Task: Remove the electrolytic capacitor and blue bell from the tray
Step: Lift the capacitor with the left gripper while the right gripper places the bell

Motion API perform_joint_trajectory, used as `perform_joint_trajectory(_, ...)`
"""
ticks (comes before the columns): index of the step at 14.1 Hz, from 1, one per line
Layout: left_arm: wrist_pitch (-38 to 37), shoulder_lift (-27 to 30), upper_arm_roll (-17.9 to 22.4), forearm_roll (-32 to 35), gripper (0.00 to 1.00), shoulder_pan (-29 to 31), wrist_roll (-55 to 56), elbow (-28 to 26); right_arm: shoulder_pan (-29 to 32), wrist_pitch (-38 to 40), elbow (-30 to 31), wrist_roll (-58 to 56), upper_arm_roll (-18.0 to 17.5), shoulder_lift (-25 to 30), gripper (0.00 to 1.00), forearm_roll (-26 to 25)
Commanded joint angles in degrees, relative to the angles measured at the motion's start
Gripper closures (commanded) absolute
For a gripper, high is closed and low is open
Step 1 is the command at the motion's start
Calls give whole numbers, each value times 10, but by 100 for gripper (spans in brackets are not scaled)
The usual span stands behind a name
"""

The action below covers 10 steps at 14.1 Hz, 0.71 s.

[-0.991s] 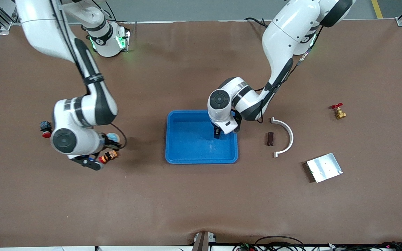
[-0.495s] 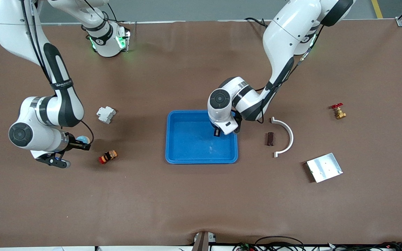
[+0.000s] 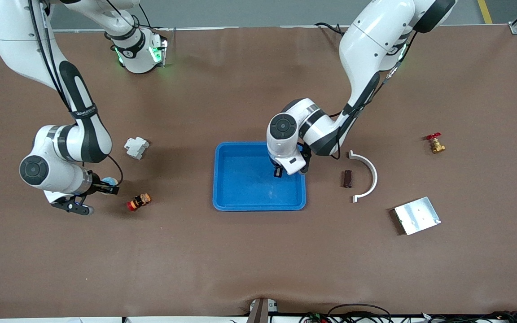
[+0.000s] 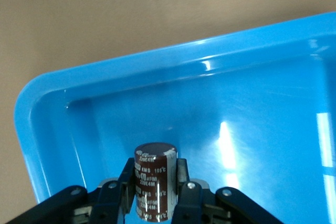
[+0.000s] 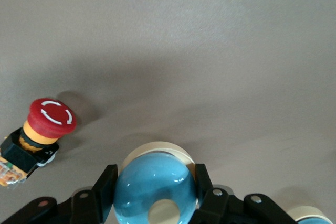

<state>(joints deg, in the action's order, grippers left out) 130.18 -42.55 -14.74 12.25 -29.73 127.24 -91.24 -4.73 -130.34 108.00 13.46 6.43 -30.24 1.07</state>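
Left claw, at frame center over the blue tray, grips the capacitor. Right claw, at middle left over the desk, apparently clamps the blue bell.

A robotics lab bench set up for handling tests

Two white robot arms stand bolted at the 12 o'clock edge of a wide table covered in plain brown matting, with aluminium framing at the corners and cables trailing along the 6 o'clock edge. Loose industrial parts lie scattered about: a red emergency-stop button at 9 o'clock, a white circuit breaker, a brass valve and a metal plate toward 3 o'clock, and a blue plastic tray at the centre.
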Motion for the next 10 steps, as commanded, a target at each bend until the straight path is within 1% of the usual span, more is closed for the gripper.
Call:
perform_joint_trajectory(1, -38, 13, 2, 7, 100, 5, -37, 23, 4, -8, 5, 8, -3, -6, 0, -5)
perform_joint_trajectory(3, -55, 14, 1, 8, 100, 11, -67, 28, 8, -9, 2, 8, -3, -13, 0, -4)
perform_joint_trajectory(4, -63, 14, 1, 2, 100, 17, -105, 40, 9, -7, 0, 8, -3, -13, 0, -3)
perform_joint_trajectory(6, -104, 16, -5, 3, 100, 28, -174, 58, 9, 0, -3, 6, -3, -10, 0, -4)
perform_joint_trajectory(7, -109, 24, -5, 1, 100, 29, -238, 59, 8, 2, -6, 4, -3, -4, 0, -4)
perform_joint_trajectory(8, -110, 35, -4, -1, 100, 29, -286, 59, 8, 13, -8, 3, -3, 2, 0, -4)
perform_joint_trajectory(9, -110, 39, -4, -6, 100, 37, -312, 59, 8, 38, -20, 2, -4, 17, 0, -4)
perform_joint_trajectory(10, -110, 41, -4, 2, 100, 41, -320, 60, 5, 70, -36, 2, -4, 29, 0, -4)
